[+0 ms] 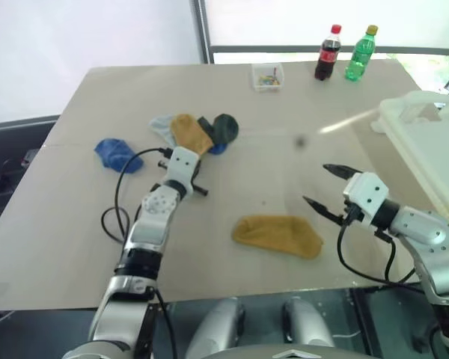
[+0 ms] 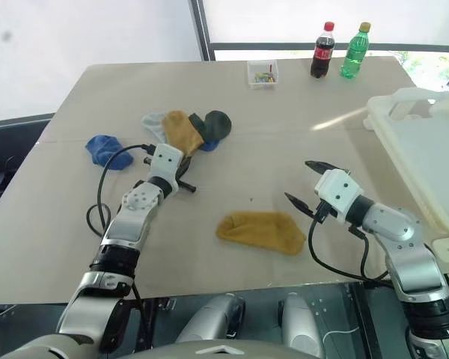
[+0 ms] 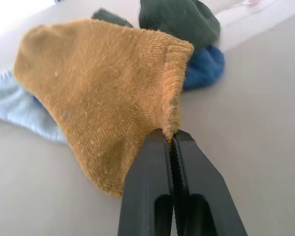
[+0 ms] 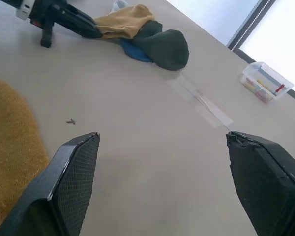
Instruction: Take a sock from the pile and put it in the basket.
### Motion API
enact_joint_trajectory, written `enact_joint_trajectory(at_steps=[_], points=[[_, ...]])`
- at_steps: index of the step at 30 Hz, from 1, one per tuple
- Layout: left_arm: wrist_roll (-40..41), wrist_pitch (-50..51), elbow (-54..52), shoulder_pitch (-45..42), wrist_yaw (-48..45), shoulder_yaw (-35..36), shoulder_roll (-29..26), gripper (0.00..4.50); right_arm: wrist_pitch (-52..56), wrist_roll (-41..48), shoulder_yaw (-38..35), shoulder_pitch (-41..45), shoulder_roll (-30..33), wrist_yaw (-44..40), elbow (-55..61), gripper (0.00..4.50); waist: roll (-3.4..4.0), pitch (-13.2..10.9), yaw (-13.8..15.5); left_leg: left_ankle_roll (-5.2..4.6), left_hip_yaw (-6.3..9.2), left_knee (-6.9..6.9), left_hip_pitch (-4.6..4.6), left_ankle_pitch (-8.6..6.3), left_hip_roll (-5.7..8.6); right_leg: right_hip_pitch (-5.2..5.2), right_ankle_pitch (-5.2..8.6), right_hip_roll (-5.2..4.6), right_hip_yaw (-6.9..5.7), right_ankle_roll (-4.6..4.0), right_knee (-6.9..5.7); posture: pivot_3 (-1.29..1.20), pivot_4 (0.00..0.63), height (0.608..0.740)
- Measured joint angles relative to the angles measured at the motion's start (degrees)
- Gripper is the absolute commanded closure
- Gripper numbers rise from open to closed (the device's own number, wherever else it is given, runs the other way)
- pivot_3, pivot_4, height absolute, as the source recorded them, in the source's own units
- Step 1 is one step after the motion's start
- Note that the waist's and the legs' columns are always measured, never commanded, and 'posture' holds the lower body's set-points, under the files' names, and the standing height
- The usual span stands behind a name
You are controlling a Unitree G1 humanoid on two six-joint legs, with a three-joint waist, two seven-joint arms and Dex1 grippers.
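Left wrist view shows the left claw (image 3: 173, 140) pinched tight on the ribbed cuff edge of a mustard sock (image 3: 103, 93), its two black fingers (image 3: 147, 187) pressed together with the knit caught between them. That sock lies with its long axis running away from the claw, cuff end nearest the robot and rounded toe pointing toward the far side of the surface (image 1: 299, 105). It sits atop the pile (image 1: 194, 132), overlapping a light grey sock (image 1: 161, 126) on the robot's left, with a dark green sock (image 1: 225, 127) and a bit of blue sock (image 3: 204, 66) just beside it on the right. A separate blue sock (image 1: 118, 154) lies apart to the left. A second mustard sock (image 1: 277, 235) lies flat near the front edge, its long axis running left to right. The right claw (image 1: 325, 187) hovers above the surface just right of that sock, its fingers spread wide and holding nothing. The basket (image 1: 426, 142) stands at the right edge of the surface. The surface is a plain beige board; at its far edge stand a small clear box (image 1: 268, 76), a cola bottle (image 1: 328, 52) and a green bottle (image 1: 361, 53), with bright windows behind.
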State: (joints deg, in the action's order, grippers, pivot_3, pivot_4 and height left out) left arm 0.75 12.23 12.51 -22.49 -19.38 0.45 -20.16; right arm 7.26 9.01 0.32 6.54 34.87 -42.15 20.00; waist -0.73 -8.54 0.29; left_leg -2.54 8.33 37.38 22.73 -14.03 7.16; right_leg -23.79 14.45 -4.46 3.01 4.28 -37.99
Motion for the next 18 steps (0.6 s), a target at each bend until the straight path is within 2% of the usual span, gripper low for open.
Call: enact_joint_trajectory(at_steps=[4,6,10,15,18], points=[[7.4,10.3,-13.7,8.5,-6.2,2.5,-3.1,4.48,-0.4,0.0,0.6,0.5,-0.3,-0.2,-0.8,0.27,0.03,0.0,-0.3,0.0,0.0,-0.01,-0.07,0.0,-0.02,0.04,0.0,0.01,-0.01,0.0,-0.02,0.0,0.15,0.74],[9.4,13.8,-17.2,10.5,-7.9,3.2,-4.2,4.48,-0.5,0.0,0.9,0.8,-0.4,-0.2,-0.9,0.27,0.04,0.0,-0.3,0.0,0.0,-0.01,-0.1,0.0,-0.03,0.05,0.0,0.01,-0.02,0.0,-0.02,0.0,0.15,0.74],[17.6,24.7,-29.3,18.8,-15.8,4.9,-12.1,4.48,-1.2,0.1,1.5,0.9,-0.8,-1.2,-1.4,0.27,0.08,0.0,-0.9,0.0,-0.02,-0.09,-0.18,-0.01,-0.07,0.07,0.01,0.04,0.02,-0.02,0.0,0.0,0.15,0.74],[26.0,32.4,-37.9,26.4,-23.1,7.0,-18.8,4.48,-1.4,0.2,2.0,0.7,-1.1,-1.8,-1.7,0.27,0.14,0.1,-0.9,-0.03,-0.04,-0.17,-0.34,-0.04,-0.09,0.22,0.02,0.03,0.03,-0.02,0.03,0.0,0.15,0.74],[32.6,39.2,-39.7,26.1,-23.6,8.0,-17.8,4.48,-1.5,0.3,2.1,0.7,-1.1,-2.4,-2.5,0.27,0.15,0.0,-0.2,-0.14,0.0,-0.15,-0.33,-0.1,-0.09,0.23,0.01,0.03,-0.03,-0.02,0.03,0.0,0.15,0.74]])
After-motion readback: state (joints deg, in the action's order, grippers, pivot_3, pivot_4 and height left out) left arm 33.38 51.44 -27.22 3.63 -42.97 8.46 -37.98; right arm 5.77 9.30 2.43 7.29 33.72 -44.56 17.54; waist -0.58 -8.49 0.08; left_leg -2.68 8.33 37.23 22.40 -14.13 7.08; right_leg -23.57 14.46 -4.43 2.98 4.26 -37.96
